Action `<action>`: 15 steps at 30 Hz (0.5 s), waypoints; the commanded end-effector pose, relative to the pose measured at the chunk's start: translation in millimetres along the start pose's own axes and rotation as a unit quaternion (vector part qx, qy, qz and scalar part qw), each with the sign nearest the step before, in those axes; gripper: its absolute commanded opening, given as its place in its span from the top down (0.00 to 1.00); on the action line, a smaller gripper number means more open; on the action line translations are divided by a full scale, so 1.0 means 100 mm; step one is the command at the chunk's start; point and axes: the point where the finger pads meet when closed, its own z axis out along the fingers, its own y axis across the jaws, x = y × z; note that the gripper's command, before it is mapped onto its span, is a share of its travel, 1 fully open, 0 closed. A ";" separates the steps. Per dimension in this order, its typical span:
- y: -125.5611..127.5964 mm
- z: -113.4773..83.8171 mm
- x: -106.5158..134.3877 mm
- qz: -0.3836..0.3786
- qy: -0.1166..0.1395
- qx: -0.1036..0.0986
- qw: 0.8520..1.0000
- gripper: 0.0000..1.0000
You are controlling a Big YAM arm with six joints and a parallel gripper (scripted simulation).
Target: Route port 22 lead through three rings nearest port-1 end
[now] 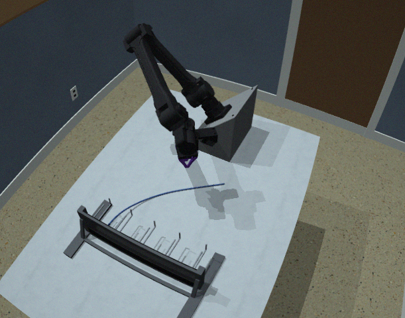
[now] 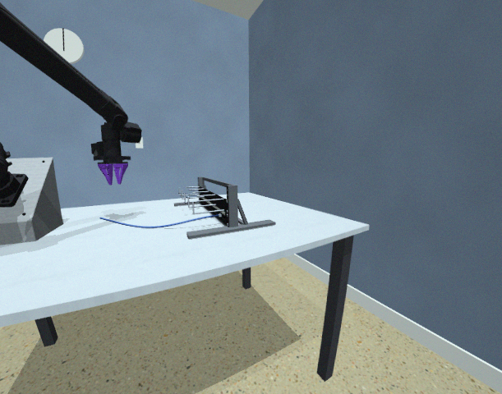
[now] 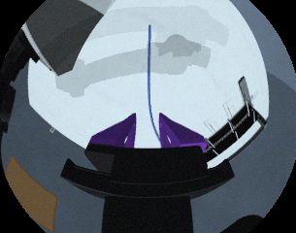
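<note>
The dark rack (image 1: 140, 251) with its patch panel stands near the table's front; it also shows in the exterior view (image 2: 218, 208) and at the right of the wrist view (image 3: 235, 126). Several wire rings (image 1: 150, 232) stick out from it toward the arm. The blue lead (image 1: 161, 197) runs from the panel's left end in a curve over the table top; it passes through no ring that I can see. Its free end (image 1: 223, 183) lies on the table. My gripper (image 1: 187, 161) (image 2: 113, 173) with purple fingers hangs high above the table near the arm's base, partly open and empty.
The grey base block (image 1: 229, 126) of the arm stands at the table's back. The table's right edge (image 2: 352, 231) is close to the rack's foot (image 2: 230, 229).
</note>
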 end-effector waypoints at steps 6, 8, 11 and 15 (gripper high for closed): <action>-0.15 -0.12 -0.02 -0.006 0.007 0.022 1.000 0.68; -0.14 -0.12 -0.02 -0.006 0.007 0.022 1.000 0.68; -0.12 -0.08 -0.04 -0.011 0.007 0.017 1.000 0.68; -0.06 0.00 -0.05 -0.011 0.005 0.010 1.000 0.68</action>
